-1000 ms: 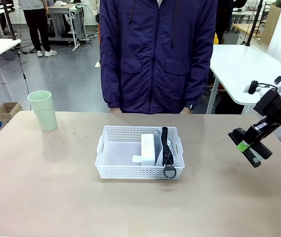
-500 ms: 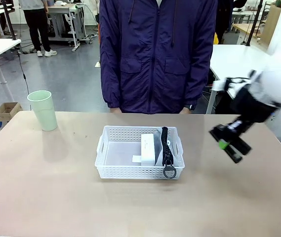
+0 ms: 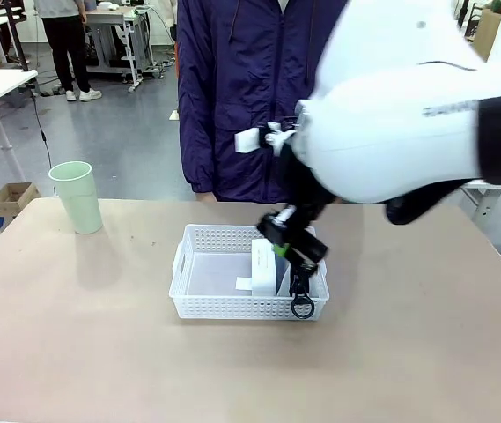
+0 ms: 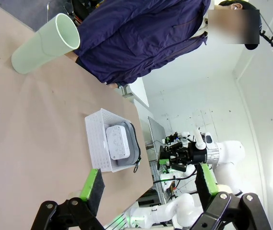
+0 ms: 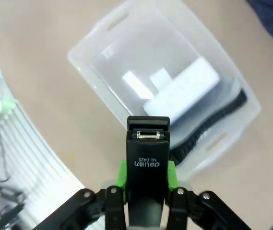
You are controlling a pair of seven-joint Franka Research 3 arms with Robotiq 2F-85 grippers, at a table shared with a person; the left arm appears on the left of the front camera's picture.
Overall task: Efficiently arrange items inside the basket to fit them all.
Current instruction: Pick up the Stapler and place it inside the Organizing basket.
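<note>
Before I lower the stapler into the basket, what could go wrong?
1. The stapler, clamped in the right pincer, hangs over the white box and pouch; released there, it would likely pile on top instead of filling the emptier left half of the basket.
2. The cup stands outside the basket; a stapler laid flat may take the room it needs.

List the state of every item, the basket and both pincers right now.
White perforated plastic basket: holds two items.
Small white box: inside basket.
Grey zip pouch: on edge inside basket.
Black stapler: gripped, above basket.
Pale green plastic cup: upright, outside basket.
Right pincer: shut on stapler.
Left pincer: open, empty.
</note>
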